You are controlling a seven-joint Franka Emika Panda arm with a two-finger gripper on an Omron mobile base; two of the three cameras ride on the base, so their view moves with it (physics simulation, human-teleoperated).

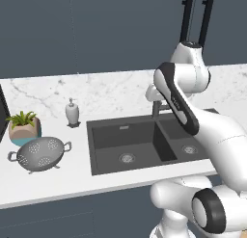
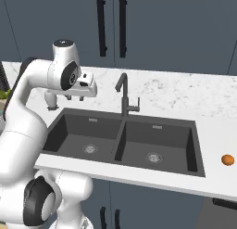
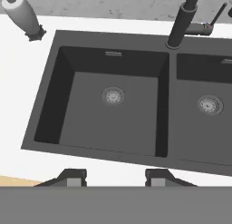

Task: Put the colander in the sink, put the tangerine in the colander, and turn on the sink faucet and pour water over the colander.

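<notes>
We see the grey perforated metal colander [image 1: 40, 154] sitting near the white marble counter's [image 1: 58, 184] left front edge, rigid, light and slick, so we would grip a loop handle or its rim, while the gripper [image 3: 115, 177] hangs open, empty, above the dark double-basin sink [image 3: 108, 150].

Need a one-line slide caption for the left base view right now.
Colander waits on the counter left of the empty sink, beside a potted plant.
</notes>
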